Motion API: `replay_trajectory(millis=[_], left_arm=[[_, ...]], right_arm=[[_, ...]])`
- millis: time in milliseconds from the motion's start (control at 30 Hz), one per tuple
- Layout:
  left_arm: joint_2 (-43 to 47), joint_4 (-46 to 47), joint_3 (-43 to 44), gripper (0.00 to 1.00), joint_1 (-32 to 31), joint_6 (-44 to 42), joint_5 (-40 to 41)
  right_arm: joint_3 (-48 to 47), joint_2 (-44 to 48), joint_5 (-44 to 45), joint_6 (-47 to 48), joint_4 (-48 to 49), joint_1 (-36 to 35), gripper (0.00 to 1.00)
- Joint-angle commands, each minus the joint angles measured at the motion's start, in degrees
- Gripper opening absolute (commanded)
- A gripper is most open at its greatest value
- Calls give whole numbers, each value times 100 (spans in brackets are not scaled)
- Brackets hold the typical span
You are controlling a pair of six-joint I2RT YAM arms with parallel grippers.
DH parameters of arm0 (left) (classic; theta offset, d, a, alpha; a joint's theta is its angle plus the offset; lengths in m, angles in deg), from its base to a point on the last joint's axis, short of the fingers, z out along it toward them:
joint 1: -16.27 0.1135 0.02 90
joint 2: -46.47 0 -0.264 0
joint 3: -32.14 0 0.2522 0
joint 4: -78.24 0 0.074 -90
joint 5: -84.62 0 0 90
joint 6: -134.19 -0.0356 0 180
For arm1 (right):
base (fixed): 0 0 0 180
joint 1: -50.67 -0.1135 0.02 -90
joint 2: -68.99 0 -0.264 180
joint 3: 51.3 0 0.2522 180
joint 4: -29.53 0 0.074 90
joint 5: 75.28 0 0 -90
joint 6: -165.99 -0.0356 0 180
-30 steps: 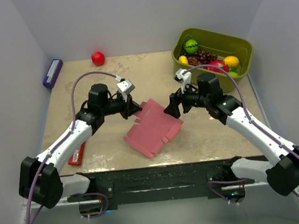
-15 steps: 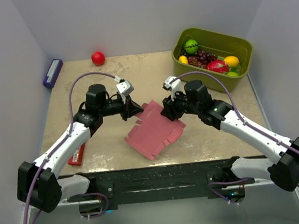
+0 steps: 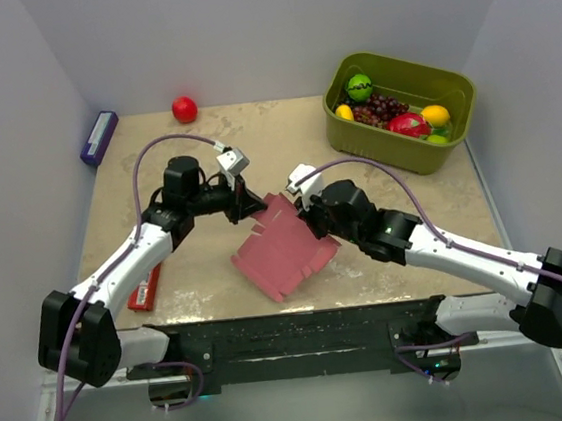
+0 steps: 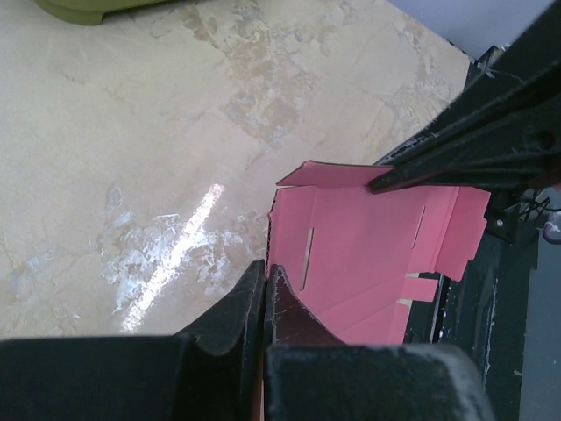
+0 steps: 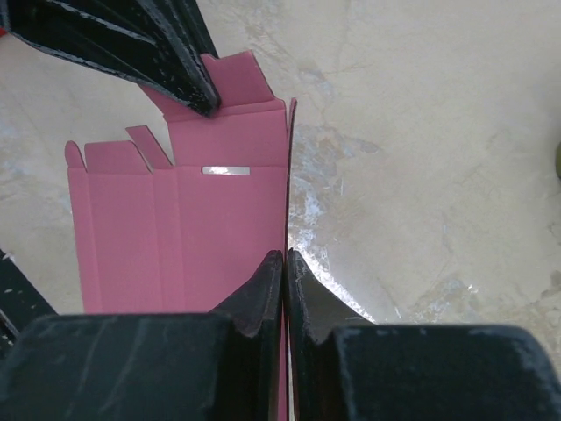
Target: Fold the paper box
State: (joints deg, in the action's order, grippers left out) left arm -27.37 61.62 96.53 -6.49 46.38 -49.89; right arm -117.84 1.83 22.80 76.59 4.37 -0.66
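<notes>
Paper box (image 3: 283,250), plain pink, clamped by left tool (image 3: 257,205), right tool (image 3: 307,222)

No readable text, labels or numbers anywhere.

Centre: we find the pink, creased thin-cardboard paper box (image 3: 283,252) held up over mid-table. The left gripper (image 3: 258,207) and right gripper (image 3: 308,222) each pinch its far edge, jaws closed on it. The two arms converge there and bar any way between them.
Far right: an olive-green plastic bin (image 3: 404,151) of toy fruit fills the corner. We note a bare strip between it and the right arm.
Far left: a purple rectangular block (image 3: 98,137) sits by the wall and a small red ball (image 3: 184,109) at the far edge. The beige stone-look tabletop (image 3: 253,138) lies open between and beside them.
Near left: a flat red packet (image 3: 146,289) lies just beside the left arm.
</notes>
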Motion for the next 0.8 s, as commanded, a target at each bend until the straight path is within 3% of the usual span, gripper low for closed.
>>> replay_trajectory(millis=[0, 133, 300, 433, 467, 533, 567, 667, 767], left_arm=[[-121, 435, 43, 0, 184, 360, -136], [-271, 531, 52, 0, 316, 588, -251], [-271, 593, 17, 0, 352, 651, -304], [-87, 532, -36, 0, 352, 537, 100], [-25, 523, -45, 0, 352, 501, 231], [238, 549, -158, 0, 352, 431, 749], [352, 575, -211, 0, 352, 431, 925], [792, 742, -475, 0, 299, 404, 1532], [1091, 795, -659, 0, 281, 562, 2138]], right_arm=[[-22, -183, 1589, 230, 331, -570, 1], [-31, -465, 2487, 370, 480, -1149, 0], [-163, -869, 3032, 178, 472, -1318, 1], [-409, -940, 3235, -428, 183, -1318, 28], [-496, -922, 3296, -499, 138, -1309, 47], [-646, -870, 3428, -857, -150, -1309, 63], [-820, -843, 3437, -990, -248, -1301, 77], [-1181, -729, 3149, -1606, -617, -1248, 87], [-1201, -650, 2849, -2115, -443, -1239, 87]])
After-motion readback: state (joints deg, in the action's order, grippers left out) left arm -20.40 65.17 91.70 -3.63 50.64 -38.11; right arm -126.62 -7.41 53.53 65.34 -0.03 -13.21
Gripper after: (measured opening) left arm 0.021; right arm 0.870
